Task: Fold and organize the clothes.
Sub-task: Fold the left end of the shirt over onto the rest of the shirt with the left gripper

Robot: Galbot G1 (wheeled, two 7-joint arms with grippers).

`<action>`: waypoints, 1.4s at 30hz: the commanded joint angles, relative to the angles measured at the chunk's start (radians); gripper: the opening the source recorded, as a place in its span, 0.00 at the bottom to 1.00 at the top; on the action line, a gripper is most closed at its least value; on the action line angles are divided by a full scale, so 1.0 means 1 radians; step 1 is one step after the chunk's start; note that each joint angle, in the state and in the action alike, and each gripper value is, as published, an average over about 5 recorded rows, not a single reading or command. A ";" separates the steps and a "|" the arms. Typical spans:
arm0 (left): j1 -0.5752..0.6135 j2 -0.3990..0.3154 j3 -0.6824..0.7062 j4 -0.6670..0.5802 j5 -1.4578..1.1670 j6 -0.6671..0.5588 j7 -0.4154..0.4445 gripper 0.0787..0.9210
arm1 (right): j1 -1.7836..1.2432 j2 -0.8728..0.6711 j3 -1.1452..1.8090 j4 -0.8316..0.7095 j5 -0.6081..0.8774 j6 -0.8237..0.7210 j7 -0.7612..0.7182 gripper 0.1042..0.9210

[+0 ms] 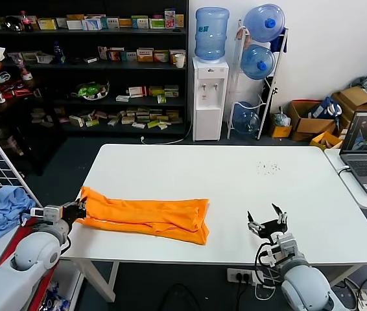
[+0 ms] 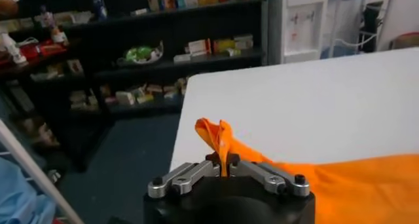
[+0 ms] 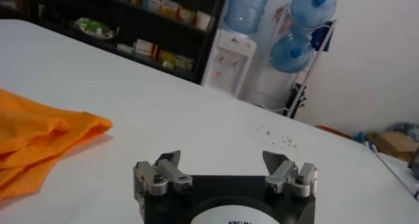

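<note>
Left gripper [image 2: 224, 161] clamped on T-shirt [image 1: 146, 219] corner at table [image 1: 235, 175] edge: lift clear, fold across. Right gripper [image 1: 268, 224] open, idle.

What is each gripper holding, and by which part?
The left gripper pinches the bright orange thin-fabric T-shirt at its left end; the right gripper holds nothing.

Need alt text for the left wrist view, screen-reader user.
The left tool is shut on a pinched-up edge of the orange T-shirt, which lies along the near side of the white table. Behind the table stand dark shelves of boxed goods and a white water dispenser.
</note>
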 commanded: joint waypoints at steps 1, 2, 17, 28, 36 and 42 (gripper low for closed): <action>0.012 -0.094 0.088 -0.343 -0.182 0.025 -0.139 0.06 | 0.001 0.019 0.002 -0.008 -0.037 0.014 0.002 0.88; 0.009 -0.113 0.107 -0.352 -0.193 0.029 -0.151 0.06 | 0.002 0.023 0.001 -0.010 -0.039 0.014 0.003 0.88; -0.121 -0.419 0.336 -0.207 -0.125 0.023 -0.209 0.06 | 0.016 0.053 0.004 -0.041 -0.053 0.016 0.008 0.88; -0.166 -0.527 0.373 -0.067 -0.039 -0.039 -0.150 0.07 | 0.026 0.055 0.006 -0.052 -0.048 0.015 0.009 0.88; -0.123 -0.506 0.316 -0.113 -0.067 -0.131 -0.139 0.31 | 0.041 0.054 -0.009 -0.060 -0.044 0.013 0.009 0.88; -0.068 -0.356 0.266 -0.154 -0.034 -0.137 -0.086 0.52 | 0.036 0.050 -0.008 -0.055 -0.038 0.014 0.007 0.88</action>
